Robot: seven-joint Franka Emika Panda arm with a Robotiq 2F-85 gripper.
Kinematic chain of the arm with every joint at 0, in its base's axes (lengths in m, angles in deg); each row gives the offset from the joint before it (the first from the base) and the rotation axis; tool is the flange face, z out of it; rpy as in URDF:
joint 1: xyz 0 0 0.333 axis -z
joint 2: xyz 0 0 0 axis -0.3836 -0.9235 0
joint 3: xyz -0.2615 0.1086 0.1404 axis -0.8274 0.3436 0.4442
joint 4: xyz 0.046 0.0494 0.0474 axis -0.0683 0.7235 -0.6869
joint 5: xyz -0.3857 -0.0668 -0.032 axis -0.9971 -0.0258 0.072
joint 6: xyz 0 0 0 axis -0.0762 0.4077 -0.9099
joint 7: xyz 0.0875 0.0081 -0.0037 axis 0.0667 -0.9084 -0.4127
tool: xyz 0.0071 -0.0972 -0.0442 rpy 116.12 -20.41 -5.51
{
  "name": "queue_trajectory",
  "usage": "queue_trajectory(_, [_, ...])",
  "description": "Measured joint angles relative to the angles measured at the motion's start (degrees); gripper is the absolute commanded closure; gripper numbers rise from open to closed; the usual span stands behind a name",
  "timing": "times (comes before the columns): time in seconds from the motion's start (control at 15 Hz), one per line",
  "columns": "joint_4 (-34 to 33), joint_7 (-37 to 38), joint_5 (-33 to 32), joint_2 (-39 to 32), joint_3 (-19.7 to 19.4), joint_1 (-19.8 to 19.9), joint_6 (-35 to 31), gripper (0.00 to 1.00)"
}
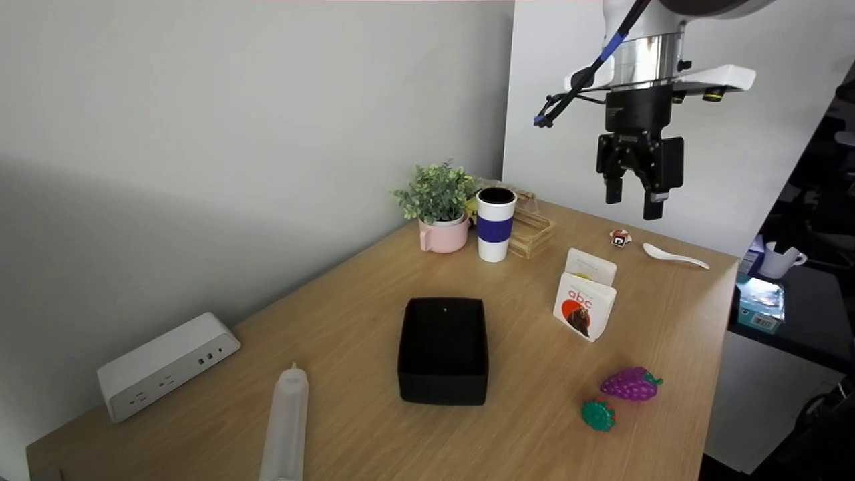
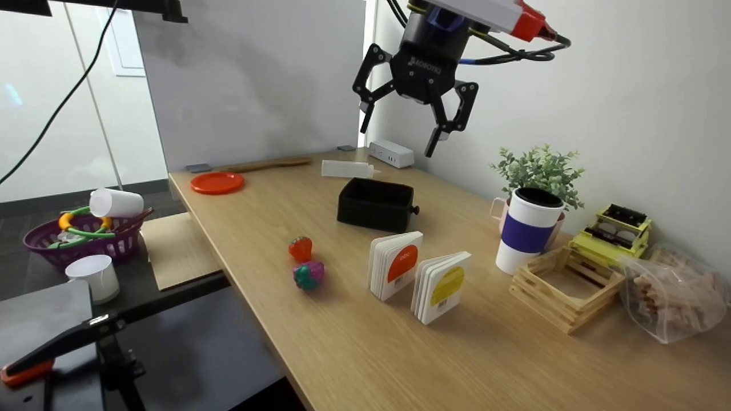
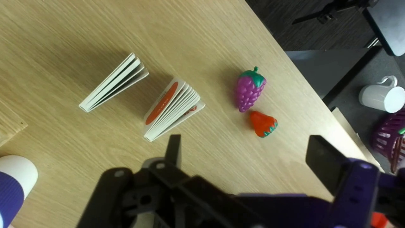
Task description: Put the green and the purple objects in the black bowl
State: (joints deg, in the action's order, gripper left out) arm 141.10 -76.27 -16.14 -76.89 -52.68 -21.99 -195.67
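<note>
The robot hand (image 2: pixel 398 137) is up in the air over the desk (image 1: pixel 361 321). Its two fingers (image 3: pixel 323 161) are spread wide, with just air between them. On the desk, the purple grapes (image 3: pixel 249 91) lie just beside the red strawberry (image 3: pixel 262 123) with its green top, both near the long edge away from the wall (image 1: pixel 234 133). Two little books (image 3: pixel 172 110) stand farther in. The black bowl (image 1: pixel 443 389), shaped like a box, sits farther in too. A white cup (image 1: pixel 494 230) and a plant (image 1: pixel 435 194) are near the wall edge.
</note>
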Motion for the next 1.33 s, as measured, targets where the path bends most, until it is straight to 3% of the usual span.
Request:
queue_trajectory(0.67, [6.21, -3.64, 5.25, -7.55, 6.56, 0.2, 2.4, 0.0])
queue_trajectory(0.93, [6.15, -5.65, 0.56, -12.77, 7.88, -0.04, 4.67, 0.0])
queue_trajectory(1.33, [5.84, -5.64, 0.24, -13.88, 8.0, 0.02, 4.45, 0.0])
